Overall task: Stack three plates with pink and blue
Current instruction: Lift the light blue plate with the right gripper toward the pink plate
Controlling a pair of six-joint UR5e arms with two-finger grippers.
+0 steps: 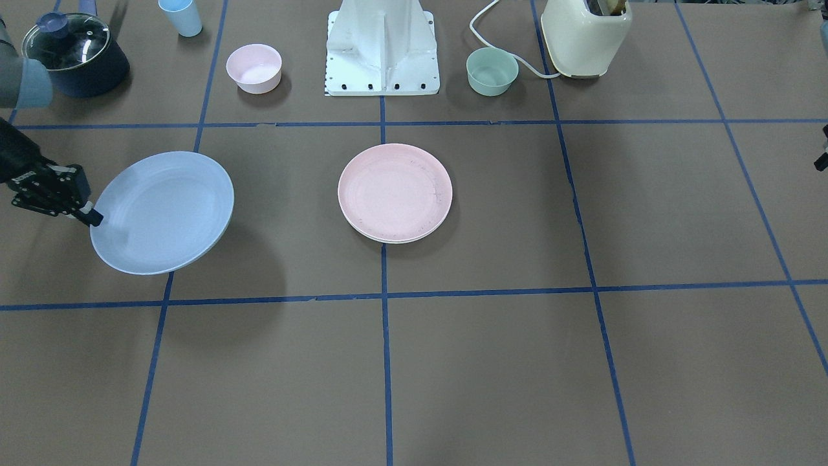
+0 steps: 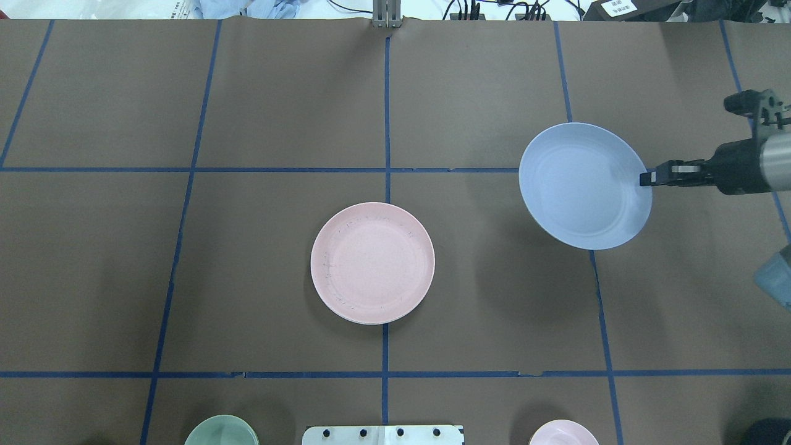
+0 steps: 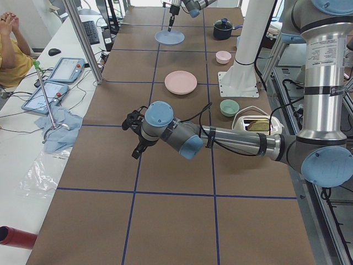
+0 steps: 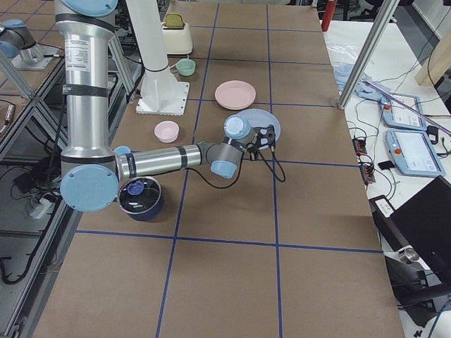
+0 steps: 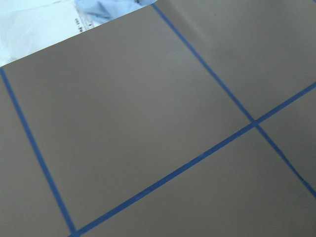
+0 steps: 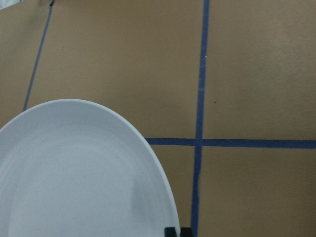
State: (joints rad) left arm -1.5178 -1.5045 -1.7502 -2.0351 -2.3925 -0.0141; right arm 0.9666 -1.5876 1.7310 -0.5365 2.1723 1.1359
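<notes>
The light blue plate [image 1: 162, 212] hangs tilted above the table, held at its rim by my right gripper [image 1: 90, 215], which is shut on it. It also shows in the overhead view [image 2: 584, 185] and fills the lower left of the right wrist view [image 6: 74, 173]. The pale pink plate [image 1: 394, 192] lies at the table's middle on top of the cream-white plate [image 1: 386, 241], of which only a thin rim shows. My left gripper [image 3: 135, 150] shows only in the exterior left view, low over bare table far from the plates; it is open.
Along the robot's side stand a dark pot with a glass lid [image 1: 72, 55], a blue cup [image 1: 181, 16], a small pink bowl [image 1: 253, 68], the robot base [image 1: 381, 55], a green bowl [image 1: 491, 71] and a cream toaster [image 1: 585, 35].
</notes>
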